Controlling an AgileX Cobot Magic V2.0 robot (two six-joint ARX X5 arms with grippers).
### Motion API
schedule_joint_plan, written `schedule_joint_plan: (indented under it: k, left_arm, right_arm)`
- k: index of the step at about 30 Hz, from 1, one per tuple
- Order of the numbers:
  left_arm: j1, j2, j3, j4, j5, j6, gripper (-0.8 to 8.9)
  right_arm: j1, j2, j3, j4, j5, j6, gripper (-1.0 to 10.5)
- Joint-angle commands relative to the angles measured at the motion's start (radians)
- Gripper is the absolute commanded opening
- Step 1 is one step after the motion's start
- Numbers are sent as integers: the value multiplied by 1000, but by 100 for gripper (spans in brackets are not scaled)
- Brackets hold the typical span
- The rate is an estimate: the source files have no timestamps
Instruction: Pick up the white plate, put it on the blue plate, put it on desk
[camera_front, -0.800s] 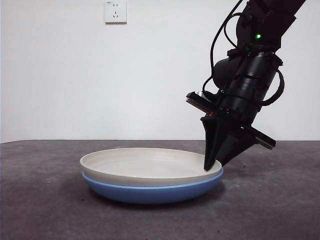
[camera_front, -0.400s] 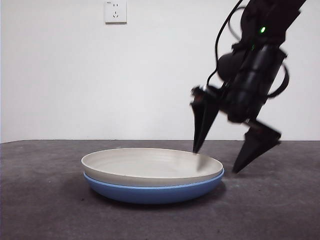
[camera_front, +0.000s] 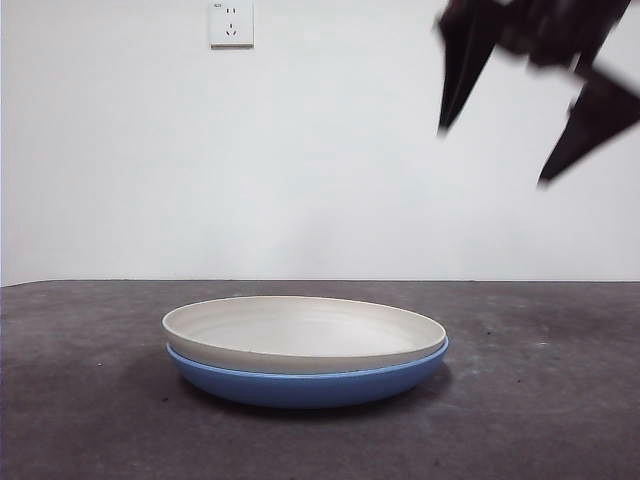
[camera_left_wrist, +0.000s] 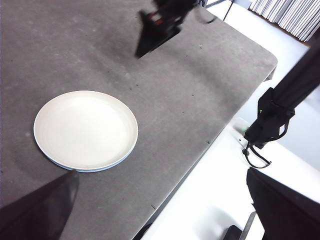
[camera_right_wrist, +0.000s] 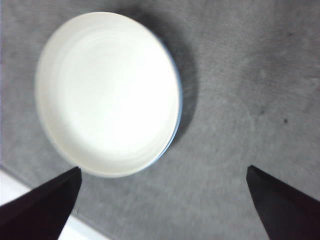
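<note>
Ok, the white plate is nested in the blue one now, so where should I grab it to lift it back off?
Probably by its rim, on the side nearest the right gripper, coming down from above. The white plate is shallow and sits inside the blue plate, but its rim stands slightly proud, so one jaw can go inside and one under the lip.

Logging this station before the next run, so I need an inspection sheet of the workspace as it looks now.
Surface: desk, dark, speckled.
Job's things: white plate nested on blue plate, resting on the desk.
Clutter: nothing seen.
Grippers: right tool open, empty, high above the plates' side; left tool open, empty, off to the side.
Cables: black cable on a stand beyond the desk edge.
Surroundings: white wall, socket.
</note>
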Motion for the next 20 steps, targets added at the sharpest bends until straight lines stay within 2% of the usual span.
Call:
schedule_joint_plan:
  k: [1, 8, 12, 20]
  left_arm:
    - [-4, 5, 12, 10, 6, 8, 653]
    - [-4, 5, 12, 10, 6, 6, 653]
    - [-4, 5, 12, 7, 6, 6, 653]
    - [-4, 5, 12, 7, 6, 4, 653]
  right_arm:
    - [21, -120, 21, -43, 32, -22, 623]
    - [79, -405, 21, -224, 221, -42, 623]
    - [89, -539, 21, -297, 222, -44, 622]
    - [89, -760, 21, -298, 211, -43, 622]
